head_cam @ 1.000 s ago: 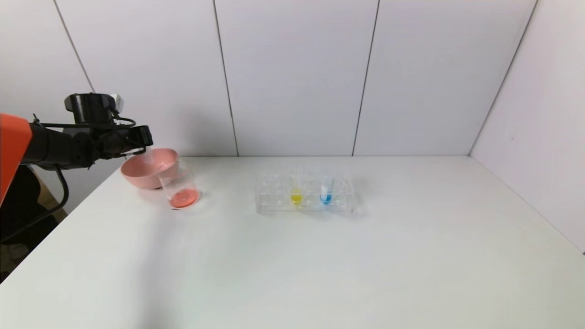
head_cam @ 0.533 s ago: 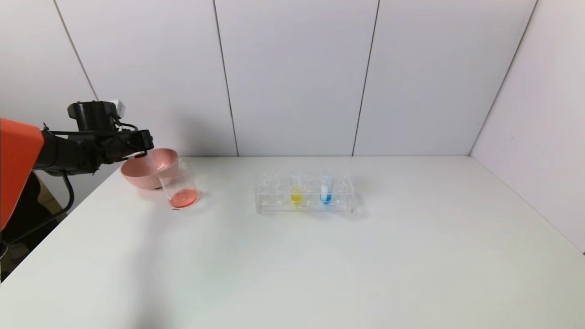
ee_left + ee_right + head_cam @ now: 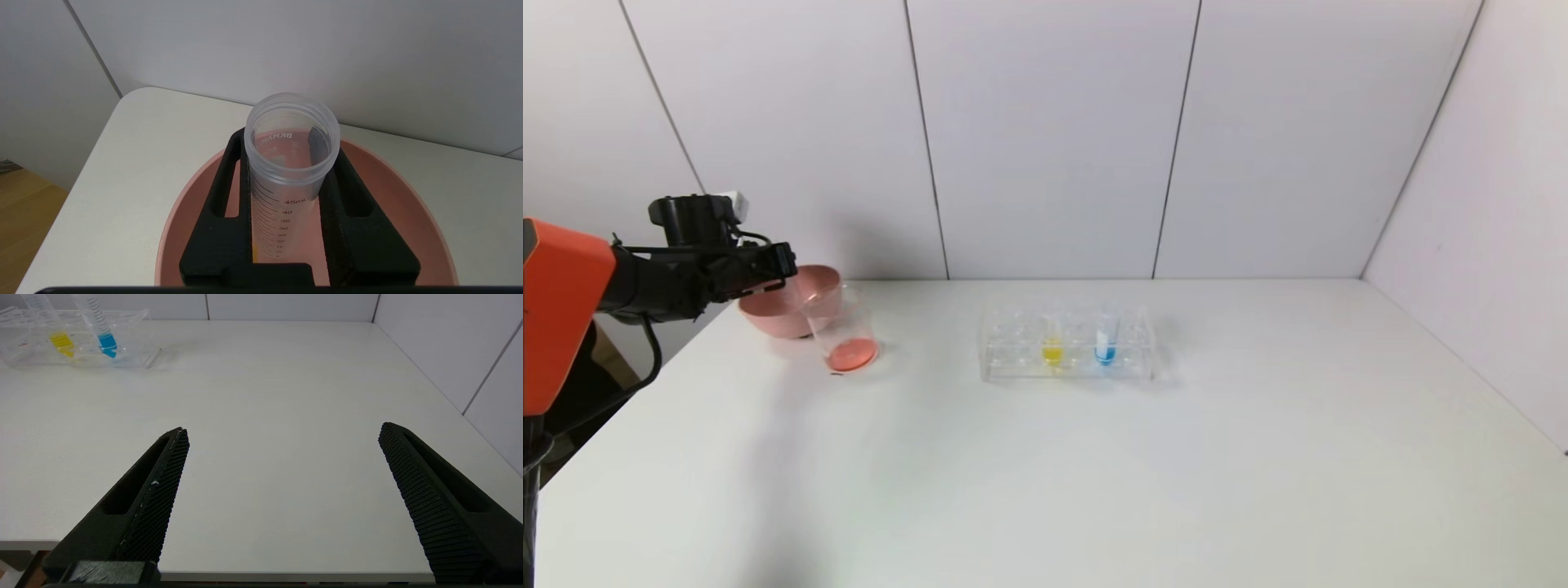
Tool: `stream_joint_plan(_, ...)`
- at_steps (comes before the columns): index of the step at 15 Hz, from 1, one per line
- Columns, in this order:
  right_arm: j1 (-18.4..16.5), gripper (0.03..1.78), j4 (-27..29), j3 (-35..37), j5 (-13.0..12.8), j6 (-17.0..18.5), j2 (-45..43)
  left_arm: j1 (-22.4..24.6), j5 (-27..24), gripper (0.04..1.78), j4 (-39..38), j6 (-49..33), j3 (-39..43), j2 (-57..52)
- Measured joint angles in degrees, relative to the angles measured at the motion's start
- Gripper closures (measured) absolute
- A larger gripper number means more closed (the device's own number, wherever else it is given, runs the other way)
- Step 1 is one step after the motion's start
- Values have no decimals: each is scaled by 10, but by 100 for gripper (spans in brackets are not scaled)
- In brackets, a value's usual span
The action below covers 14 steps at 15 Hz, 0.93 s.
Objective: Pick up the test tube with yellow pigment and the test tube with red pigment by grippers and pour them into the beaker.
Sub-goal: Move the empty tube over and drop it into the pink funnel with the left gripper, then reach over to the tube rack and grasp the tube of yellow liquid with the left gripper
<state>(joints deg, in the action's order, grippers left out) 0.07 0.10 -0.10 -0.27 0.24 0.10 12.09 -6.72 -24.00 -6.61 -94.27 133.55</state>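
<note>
My left gripper [image 3: 783, 265] is shut on a clear graduated test tube [image 3: 291, 163], the red pigment tube, which now looks empty. It holds the tube over the pink bowl [image 3: 776, 314], as the left wrist view [image 3: 286, 143] shows. The beaker [image 3: 841, 322] stands in front of the bowl with red-orange liquid [image 3: 853, 354] at its bottom. The yellow pigment test tube [image 3: 1052, 343] stands in the clear rack [image 3: 1013, 363] at mid-table and also shows in the right wrist view [image 3: 61, 338]. My right gripper [image 3: 282, 433] is open and empty above the table's front edge.
A blue-liquid tube [image 3: 1105, 343] stands in the rack to the right of the yellow one. The pink bowl [image 3: 388, 196] sits at the table's far left corner, close to the left edge. White walls close the back and right sides.
My left gripper has sunk a little and edged to the right with the tube, staying over the pink bowl. The beaker, the rack and its tubes have not moved.
</note>
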Motion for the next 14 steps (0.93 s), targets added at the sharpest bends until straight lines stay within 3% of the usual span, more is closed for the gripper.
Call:
stream_joint_plan(3, 0, 11, 0, 0, 0, 0, 0, 1, 0, 110, 0, 0, -1, 0)
stream_joint_plan(7, 0, 11, 0, 0, 0, 0, 0, 1, 0, 47, -1, 0, 0, -1)
stream_joint_plan(9, 0, 11, 0, 0, 0, 0, 0, 1, 0, 23, -1, 6, 2, -7)
stream_joint_plan(11, 0, 11, 0, 0, 0, 0, 0, 0, 0, 9, -1, 15, 9, -17)
stream_joint_plan(14, 0, 11, 0, 0, 0, 0, 0, -2, 0, 5, -13, 16, 31, -41)
